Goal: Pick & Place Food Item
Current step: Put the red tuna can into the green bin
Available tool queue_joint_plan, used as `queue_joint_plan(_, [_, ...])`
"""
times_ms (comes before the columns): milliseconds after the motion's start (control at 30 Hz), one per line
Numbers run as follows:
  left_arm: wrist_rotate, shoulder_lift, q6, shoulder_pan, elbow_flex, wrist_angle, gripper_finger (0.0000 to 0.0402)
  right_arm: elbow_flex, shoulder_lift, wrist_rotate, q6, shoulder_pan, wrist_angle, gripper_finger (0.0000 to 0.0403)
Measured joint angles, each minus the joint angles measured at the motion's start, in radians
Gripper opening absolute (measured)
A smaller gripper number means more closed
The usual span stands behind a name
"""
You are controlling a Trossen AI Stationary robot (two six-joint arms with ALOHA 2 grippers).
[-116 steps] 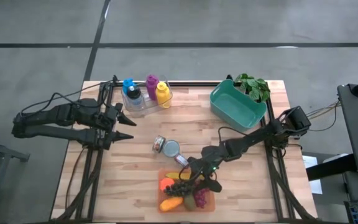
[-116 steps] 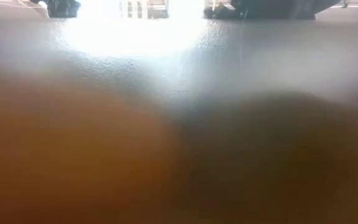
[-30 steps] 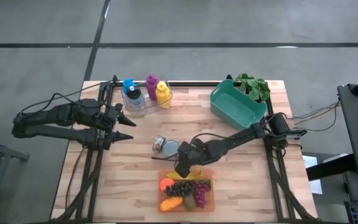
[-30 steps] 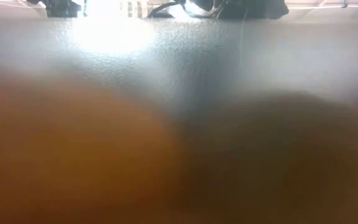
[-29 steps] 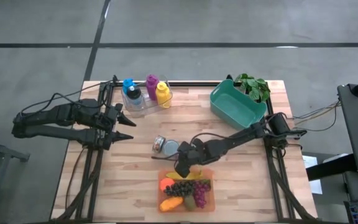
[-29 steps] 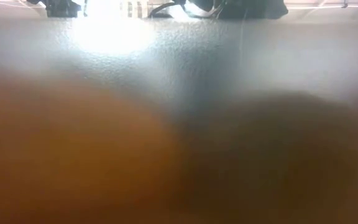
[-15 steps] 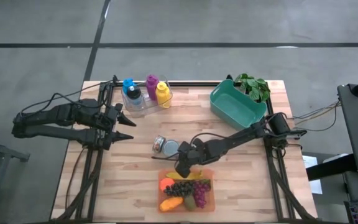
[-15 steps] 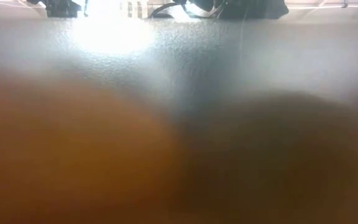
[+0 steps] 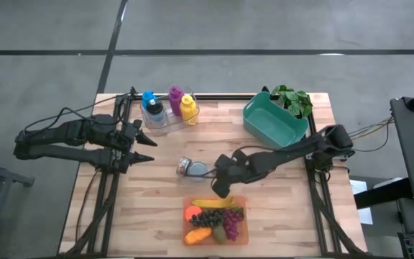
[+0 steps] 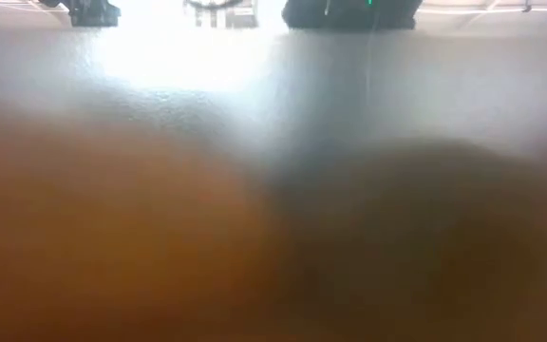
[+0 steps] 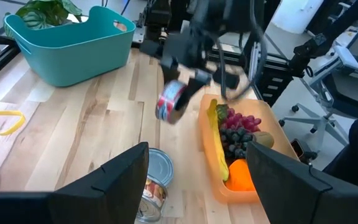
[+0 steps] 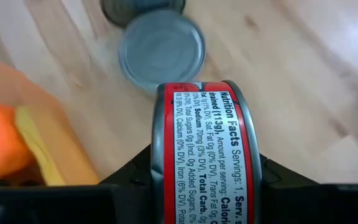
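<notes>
My right gripper (image 12: 194,180) is clamped on a small round red-labelled tin can (image 12: 204,149), held on edge off the wooden table (image 9: 264,208), just at twelve o'clock of the orange fruit tray (image 9: 244,234). Two more silver tins (image 9: 191,169) lie at its ten o'clock. My left gripper (image 9: 144,149) waits at the table's nine o'clock edge, fingers parted, empty.

In the low view we make out an orange-and-brown blur. The red-labelled flat tin can (image 12: 207,155) in the right hand (image 12: 197,174) is cut off by the wrist picture's edge, its label between that hand's fingertips.
</notes>
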Motion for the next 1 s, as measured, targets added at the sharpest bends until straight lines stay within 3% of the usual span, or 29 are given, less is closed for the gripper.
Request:
queue_joint_plan(533, [0.000,0.000,0.000,0.000,0.000,-0.007,0.0275,-0.235,-0.513,0.034,-0.081,-0.106,-0.027,0.0121])
queue_joint_plan(867, [0.000,0.000,0.000,0.000,0.000,-0.007,0.0275,-0.357,-0.801,0.259,-0.014,-0.220,-0.209,0.0121])
queue_joint_plan(1000, [0.000,0.000,0.000,0.000,0.000,-0.007,0.0275,-0.373,-0.855,0.269,-0.007,-0.310,-0.270,0.0121])
